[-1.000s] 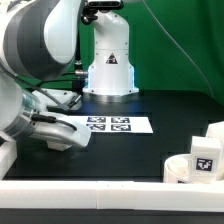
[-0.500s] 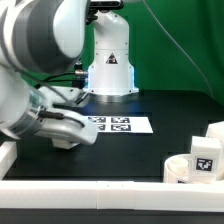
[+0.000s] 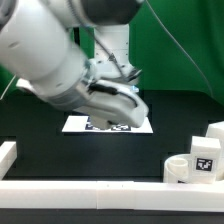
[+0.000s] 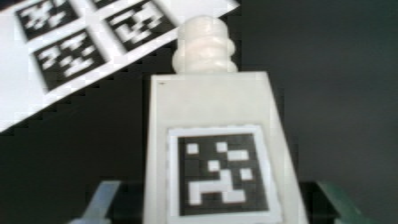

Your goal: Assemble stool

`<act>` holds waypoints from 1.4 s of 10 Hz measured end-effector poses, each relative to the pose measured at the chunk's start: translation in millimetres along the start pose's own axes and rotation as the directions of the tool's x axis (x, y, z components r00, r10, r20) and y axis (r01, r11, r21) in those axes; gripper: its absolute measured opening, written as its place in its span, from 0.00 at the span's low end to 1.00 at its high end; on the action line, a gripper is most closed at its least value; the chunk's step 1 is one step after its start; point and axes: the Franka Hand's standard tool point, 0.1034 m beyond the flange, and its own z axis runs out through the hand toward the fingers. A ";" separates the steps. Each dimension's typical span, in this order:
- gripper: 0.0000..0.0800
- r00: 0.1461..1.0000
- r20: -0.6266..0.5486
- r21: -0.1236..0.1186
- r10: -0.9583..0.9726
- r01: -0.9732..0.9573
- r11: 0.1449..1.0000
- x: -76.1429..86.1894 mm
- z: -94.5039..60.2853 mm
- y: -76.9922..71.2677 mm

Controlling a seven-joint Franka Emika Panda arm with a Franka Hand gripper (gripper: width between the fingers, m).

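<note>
arm (image 3: 60, 60): bulky rounded white-grey shells | dark cables at wrist | white conical base (image 3: 112, 50)

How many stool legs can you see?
3 for sure. One leg sits between the gripper's fingers in the wrist view. Two more stand at the exterior view's lower right, beside the round seat. The big arm could hide others.

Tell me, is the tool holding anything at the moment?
Yes: in the wrist view the tool has its two fingers on either side of a white stool leg with a black-and-white tag and a ridged peg at its far end.
</note>
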 end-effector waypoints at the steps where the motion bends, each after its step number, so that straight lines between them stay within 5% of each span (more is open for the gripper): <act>1: 0.42 1.000 -0.004 0.001 -0.016 0.016 1.000 4.5 1.2 3.1; 5: 0.42 0.986 -0.163 0.035 -0.018 0.024 0.999 15.6 -8.2 -8.2; 9: 0.42 0.939 -0.343 0.071 -0.005 0.031 0.997 -25.7 -20.3 -38.4; 13: 0.42 0.794 -0.607 0.101 -0.011 0.092 0.991 -14.7 -26.2 -55.5; 14: 0.42 0.736 -0.673 0.036 -0.076 0.134 0.990 -17.2 -27.4 -60.4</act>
